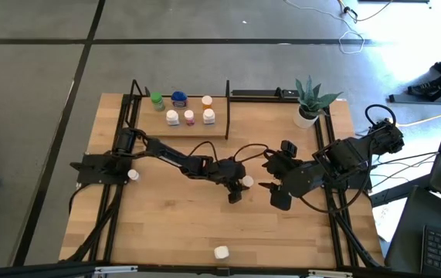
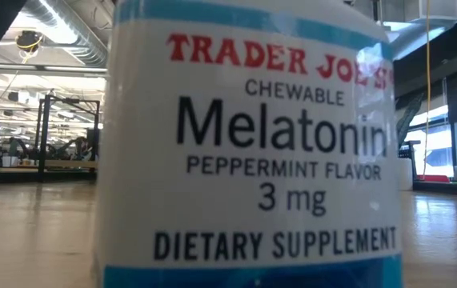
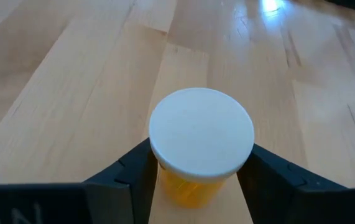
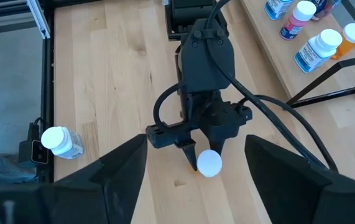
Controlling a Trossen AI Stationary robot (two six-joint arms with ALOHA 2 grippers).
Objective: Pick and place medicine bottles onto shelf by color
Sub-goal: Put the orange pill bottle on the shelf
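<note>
With bare table all round, left gripper straddles orange bottle.

The shelf is the reference. Its board is crowded: six bottles stand in two rows toward the plant-side end, with bare board only at the opposite end and along the front edge. Black posts close in both ends, so entry is from the front or above. Just in front of the shelf the left arm lies slantwise across the tabletop, its hand set around an orange bottle. The right hand is near it. Farther from the shelf the tabletop lies bare except for a lone bottle at the near edge and another by the left arm's base. A plant stands beyond the shelf's end.
</note>
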